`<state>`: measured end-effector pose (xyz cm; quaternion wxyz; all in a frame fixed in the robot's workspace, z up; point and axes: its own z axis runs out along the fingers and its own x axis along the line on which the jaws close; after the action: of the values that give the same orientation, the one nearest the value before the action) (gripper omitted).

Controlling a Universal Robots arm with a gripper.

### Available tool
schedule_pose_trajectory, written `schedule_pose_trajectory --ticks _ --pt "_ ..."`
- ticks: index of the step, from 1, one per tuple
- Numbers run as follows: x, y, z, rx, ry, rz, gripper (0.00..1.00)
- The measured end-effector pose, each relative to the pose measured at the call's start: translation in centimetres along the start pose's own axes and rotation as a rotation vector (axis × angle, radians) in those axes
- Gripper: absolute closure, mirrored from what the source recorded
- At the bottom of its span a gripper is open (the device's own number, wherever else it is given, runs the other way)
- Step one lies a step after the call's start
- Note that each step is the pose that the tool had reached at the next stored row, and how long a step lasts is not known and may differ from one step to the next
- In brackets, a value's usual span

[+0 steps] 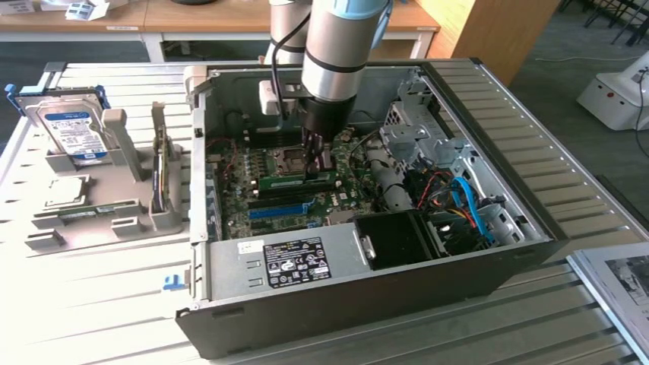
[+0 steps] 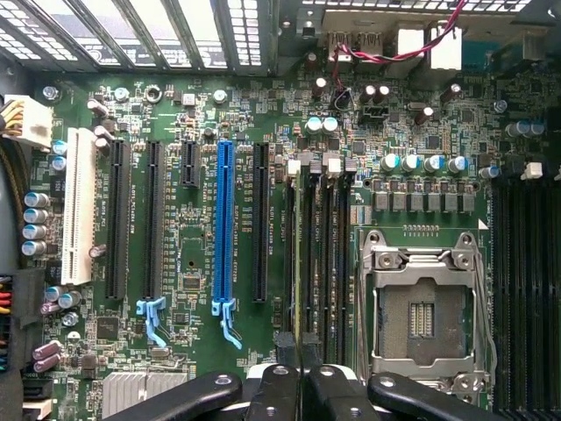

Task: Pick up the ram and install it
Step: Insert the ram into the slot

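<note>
One gripper (image 2: pixel 302 388), fingers narrow, pinches the near end of the one ram (image 2: pixel 302 263). The ram stands on edge and runs lengthwise straight away from the gripper, in line with a bank of four slots (image 2: pixel 329 254). This bank lies just beside the one empty socket (image 2: pixel 427 317); I cannot tell whether the ram is fully seated.

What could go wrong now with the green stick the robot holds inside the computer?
1. The ram is at narrow black memory slots packed side by side; a slight tilt might land it in the wrong one or jam it.
2. The open processor socket lies right beside them; a slip by the gripper might damage it.
</note>
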<state>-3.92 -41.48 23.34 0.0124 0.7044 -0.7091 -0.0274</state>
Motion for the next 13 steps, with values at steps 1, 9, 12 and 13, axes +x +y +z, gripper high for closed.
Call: schedule_pose_trajectory --ticks 1,9,12,13 --pt "0.0 0.0 0.0 0.0 0.0 0.0 0.88" --pt "0.14 -0.01 0.0 -0.0001 0.0 0.0 0.88" --pt "0.2 -0.01 -0.01 -0.0001 0.0001 0.0 0.88" --pt "0.22 -0.01 -0.01 -0.0001 0.0 0.0 0.88"
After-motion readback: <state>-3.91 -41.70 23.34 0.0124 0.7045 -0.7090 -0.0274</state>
